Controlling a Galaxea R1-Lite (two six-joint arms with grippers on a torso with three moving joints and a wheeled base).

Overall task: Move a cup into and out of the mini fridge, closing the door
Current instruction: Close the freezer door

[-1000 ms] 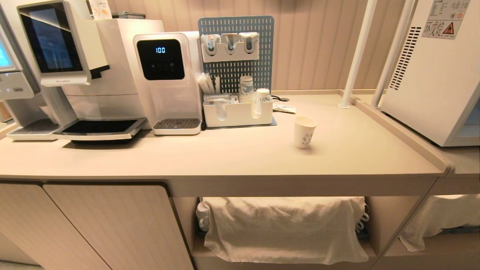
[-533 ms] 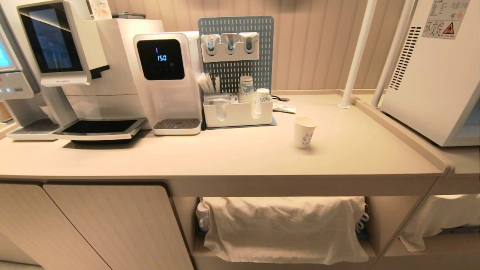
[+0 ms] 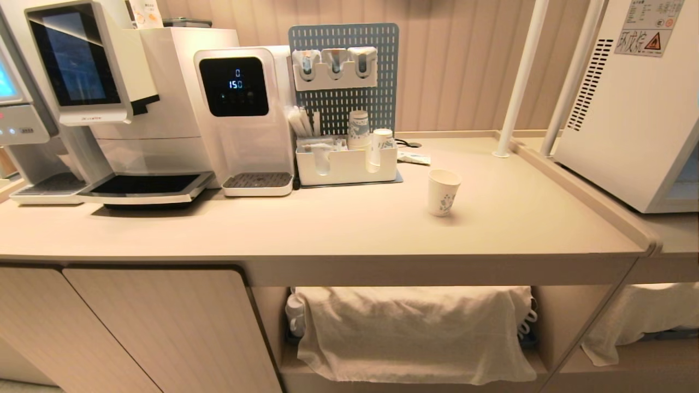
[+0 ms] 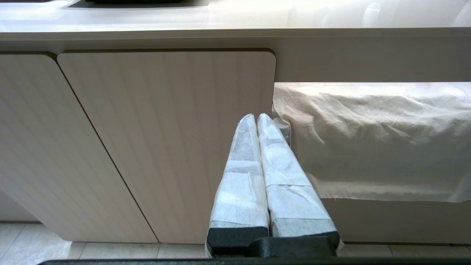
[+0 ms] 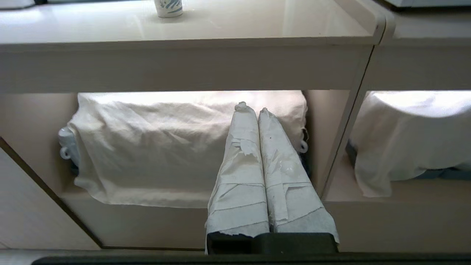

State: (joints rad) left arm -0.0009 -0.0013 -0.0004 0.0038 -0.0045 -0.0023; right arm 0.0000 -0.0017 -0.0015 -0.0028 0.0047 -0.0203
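The cup (image 3: 442,192), white paper with a blue print, stands upright and alone on the beige counter (image 3: 327,229), right of the middle. Its base also shows in the right wrist view (image 5: 168,7). The mini fridge (image 3: 628,109) stands at the right end, showing its white vented side. Its door shows only as a bluish sliver (image 3: 689,177) at the picture's edge. Neither arm is in the head view. My left gripper (image 4: 256,117) is shut and empty, low before the cabinet door (image 4: 165,140). My right gripper (image 5: 253,109) is shut and empty, below the counter edge facing a cloth-covered shelf.
A coffee machine (image 3: 98,82) and a water dispenser (image 3: 240,109) stand at the back left. A white organiser (image 3: 347,164) with stacked cups sits before a blue pegboard (image 3: 344,82). Two white poles (image 3: 521,76) rise beside the fridge. A white cloth (image 3: 415,333) hangs under the counter.
Only the digits on the water dispenser's display have changed. The cup, the fridge and the camera view stay as they were.
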